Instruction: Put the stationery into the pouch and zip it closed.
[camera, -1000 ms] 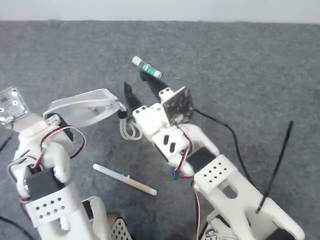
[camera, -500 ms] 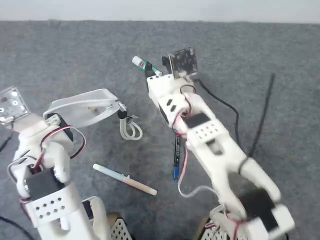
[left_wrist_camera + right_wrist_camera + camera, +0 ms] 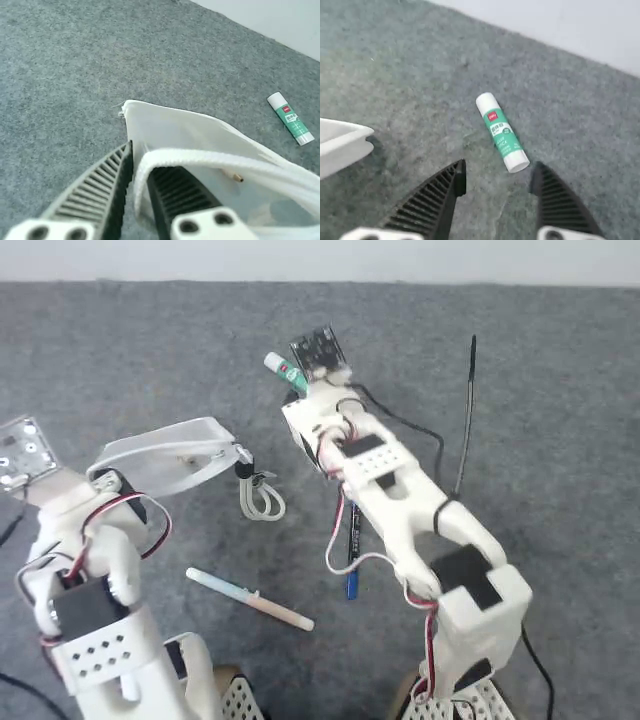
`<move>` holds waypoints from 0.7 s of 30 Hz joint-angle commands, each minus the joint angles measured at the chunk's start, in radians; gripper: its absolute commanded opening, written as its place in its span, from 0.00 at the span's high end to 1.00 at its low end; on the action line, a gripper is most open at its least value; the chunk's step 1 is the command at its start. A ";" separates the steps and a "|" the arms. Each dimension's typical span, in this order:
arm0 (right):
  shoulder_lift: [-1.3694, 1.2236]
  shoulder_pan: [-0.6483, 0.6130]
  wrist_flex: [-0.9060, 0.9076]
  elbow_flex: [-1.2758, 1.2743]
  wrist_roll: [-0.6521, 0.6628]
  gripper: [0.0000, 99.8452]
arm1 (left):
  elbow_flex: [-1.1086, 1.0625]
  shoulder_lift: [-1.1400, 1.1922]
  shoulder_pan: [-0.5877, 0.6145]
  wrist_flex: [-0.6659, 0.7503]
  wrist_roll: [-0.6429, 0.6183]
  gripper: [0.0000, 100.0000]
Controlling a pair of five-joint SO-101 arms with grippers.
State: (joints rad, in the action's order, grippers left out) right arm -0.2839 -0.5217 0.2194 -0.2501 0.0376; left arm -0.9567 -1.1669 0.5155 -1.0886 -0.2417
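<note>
Lining up your right jaws on the green-and-white cylindrical glue stick (image 3: pixel 502 132).
Your right arm is stretched far across the grey table (image 3: pixel 600 125), jaws wide above the stick's near end. Close off-centre and it will likely roll away. Your left jaws pinch the rim of the translucent white zip pouch (image 3: pixel 200 145), holding it raised nearby.
</note>
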 commanded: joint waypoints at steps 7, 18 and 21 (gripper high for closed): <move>-0.222 0.016 0.357 0.437 0.014 0.62 | 0.012 -0.009 -0.003 0.031 -0.012 0.99; -0.503 0.068 0.487 0.802 0.097 0.62 | 0.012 -0.009 -0.005 0.031 -0.012 0.99; -0.559 0.064 0.496 0.856 0.137 0.62 | 0.012 -0.009 -0.006 0.031 -0.012 0.99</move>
State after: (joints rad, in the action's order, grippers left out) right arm -0.8393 -0.4603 0.7058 0.5079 0.1266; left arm -0.9582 -1.1699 0.5155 -1.0886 -0.2417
